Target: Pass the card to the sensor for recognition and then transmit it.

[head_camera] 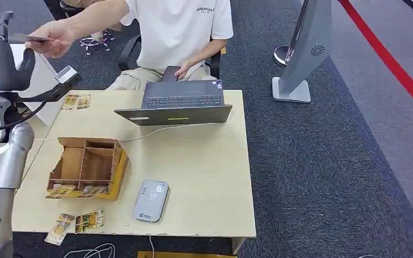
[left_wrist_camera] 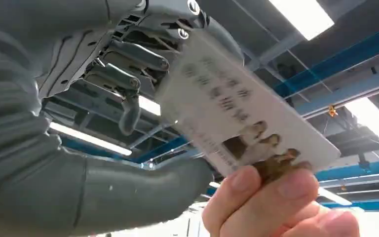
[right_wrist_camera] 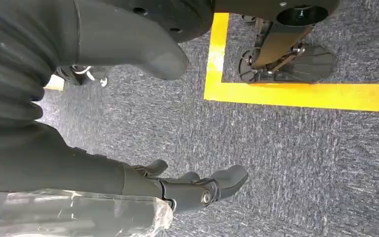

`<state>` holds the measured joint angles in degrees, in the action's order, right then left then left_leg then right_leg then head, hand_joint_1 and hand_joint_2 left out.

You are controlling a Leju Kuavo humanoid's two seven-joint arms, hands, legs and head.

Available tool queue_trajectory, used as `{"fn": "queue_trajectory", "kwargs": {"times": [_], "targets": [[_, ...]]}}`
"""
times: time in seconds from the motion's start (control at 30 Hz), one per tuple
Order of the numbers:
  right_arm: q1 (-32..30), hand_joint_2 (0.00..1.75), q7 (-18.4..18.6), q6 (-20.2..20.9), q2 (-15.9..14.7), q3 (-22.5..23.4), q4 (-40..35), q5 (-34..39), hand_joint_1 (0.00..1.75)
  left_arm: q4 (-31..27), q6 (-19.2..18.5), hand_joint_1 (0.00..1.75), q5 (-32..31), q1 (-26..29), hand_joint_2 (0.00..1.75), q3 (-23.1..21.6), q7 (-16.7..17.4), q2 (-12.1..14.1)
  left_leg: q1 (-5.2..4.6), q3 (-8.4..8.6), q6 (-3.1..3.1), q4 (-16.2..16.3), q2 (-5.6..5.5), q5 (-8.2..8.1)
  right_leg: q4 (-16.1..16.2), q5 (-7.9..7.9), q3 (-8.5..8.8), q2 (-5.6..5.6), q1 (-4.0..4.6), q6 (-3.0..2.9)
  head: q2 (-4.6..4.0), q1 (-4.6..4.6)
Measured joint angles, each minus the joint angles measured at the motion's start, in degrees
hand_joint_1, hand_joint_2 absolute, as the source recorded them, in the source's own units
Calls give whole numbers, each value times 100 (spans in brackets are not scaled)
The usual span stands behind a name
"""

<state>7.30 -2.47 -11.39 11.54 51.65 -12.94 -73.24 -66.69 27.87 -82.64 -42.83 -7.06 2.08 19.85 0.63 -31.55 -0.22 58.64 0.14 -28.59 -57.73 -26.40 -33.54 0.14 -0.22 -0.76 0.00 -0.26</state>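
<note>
Plainly the thin, stiff, light white plastic card (left_wrist_camera: 237,113) sits up at far left, one end at the open left robot hand (left_wrist_camera: 143,64), the other pinched by a person's fingers (left_wrist_camera: 271,197); the right robot hand (right_wrist_camera: 197,187) hangs open.

One laptop (head_camera: 180,105), one sensor (head_camera: 151,200), one box (head_camera: 87,166), one person (head_camera: 175,32)

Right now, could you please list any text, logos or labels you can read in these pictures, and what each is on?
"ESSENTIALS": on the person's white shirt.
Card: rows of print, too blurred to read.
Sensor: a small logo and print, too small to read.
Kiosk: a round emblem, no readable words.
Laptop: stickers, too small to read.
</note>
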Motion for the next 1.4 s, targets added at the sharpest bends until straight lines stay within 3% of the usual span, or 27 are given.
{"fn": "queue_trajectory", "kwargs": {"times": [0.33, 0.5, 0.67, 0.8, 0.97, 1.27, 1.4], "targets": [[-6, 175, 26, -31, 0, -2, 0, 68, 0, -291, -11, 0, 184, 342, 175, -2, 7, -118, 0, -2, 0, 0, 2, 0, 0, 0, -1, 2, 0, 0, 0, 0], [-41, 175, 2, -83, 0, 0, 2, 195, 0, -980, -18, 0, 562, 941, 175, 0, -109, -173, -1, -4, 2, 0, 3, -3, 1, -1, -1, 4, -1, 0, 0, -4], [-132, 175, -61, -151, 0, 24, 2, 374, 0, -2277, 0, 0, 583, 2294, 175, -2, -184, -190, -3, -4, 11, -2, 24, -19, 2, -8, -2, 24, -5, 4, 0, 2], [-258, 175, -81, -208, 0, 116, 2, 468, 0, -3614, 495, 0, 31, 4027, 175, -120, -158, -190, -5, 10, 13, -4, 52, -46, 4, -27, -5, 53, -7, 15, 0, -9], [-294, 175, -98, -232, 0, 175, 2, 481, 0, -4295, 796, 0, -225, 5323, 175, -484, 48, -3, -5, 4, 18, -4, 44, -53, 6, -38, -2, 43, -7, 29, 0, 0], [-305, 175, -136, -229, -2, 258, 2, 465, 0, -4082, 1117, 0, 173, 6173, 175, -1373, 805, 507, -3, 2, 19, -4, 28, -51, 6, -37, 3, 27, -7, 29, 0, 0], [-309, 175, -136, -227, -4, 262, 2, 437, 0, -3682, 1137, 0, 413, 6291, 175, -1421, 682, 546, -2, 3, 19, -4, 21, -49, 5, -37, 8, 19, -6, 28, 0, -4]]}}
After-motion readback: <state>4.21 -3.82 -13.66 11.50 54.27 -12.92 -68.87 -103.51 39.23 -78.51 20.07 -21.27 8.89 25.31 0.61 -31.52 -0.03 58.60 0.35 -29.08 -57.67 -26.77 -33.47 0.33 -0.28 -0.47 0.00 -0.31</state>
